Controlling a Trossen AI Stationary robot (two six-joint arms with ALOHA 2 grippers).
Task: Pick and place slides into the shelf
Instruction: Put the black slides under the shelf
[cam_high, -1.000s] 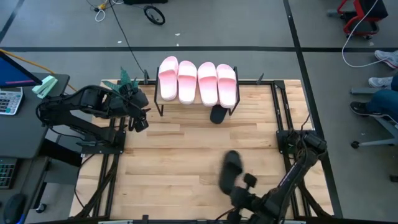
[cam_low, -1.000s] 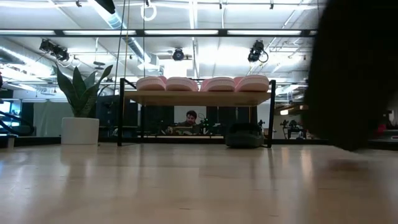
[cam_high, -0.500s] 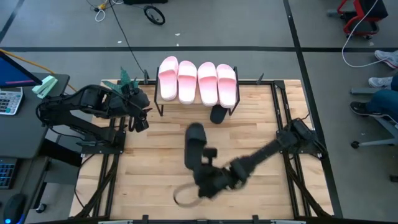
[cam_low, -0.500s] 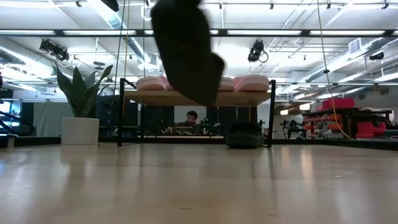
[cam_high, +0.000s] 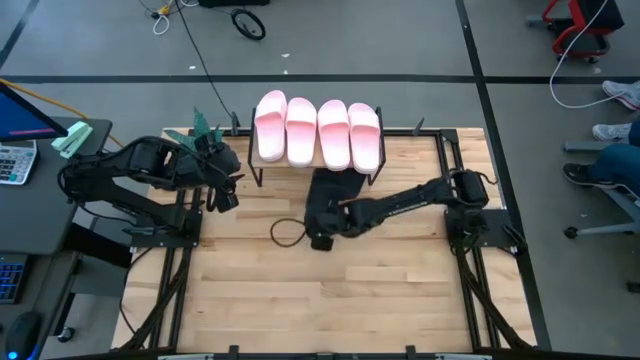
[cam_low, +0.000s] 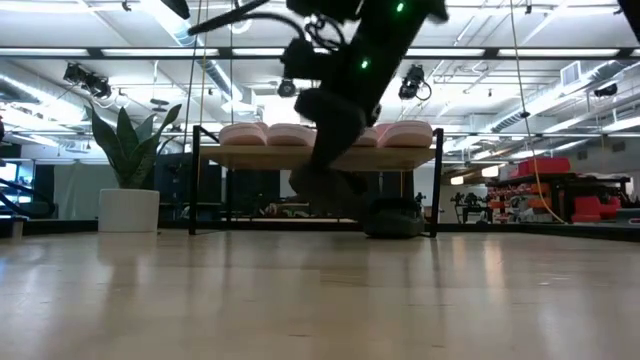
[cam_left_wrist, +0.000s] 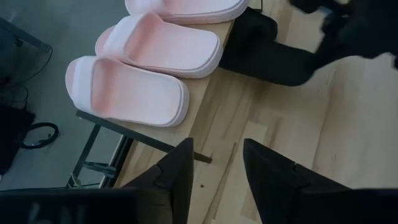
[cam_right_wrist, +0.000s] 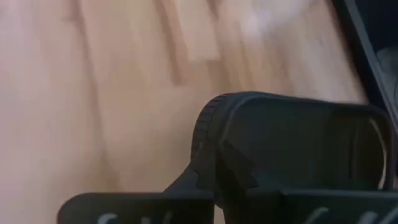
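The right claw (cam_high: 325, 218) grips a black slide (cam_high: 322, 203) by its edge just in front of the shelf (cam_high: 262, 158) holding four pink slides (cam_high: 318, 131); it looks light, bendy foam, best pinched at the sidewall.

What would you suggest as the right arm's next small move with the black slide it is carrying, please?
Probably lower it and ease it under the shelf: the right gripper holds a black slide just before it, four pink slides fill the top, and another black slide sits beneath.
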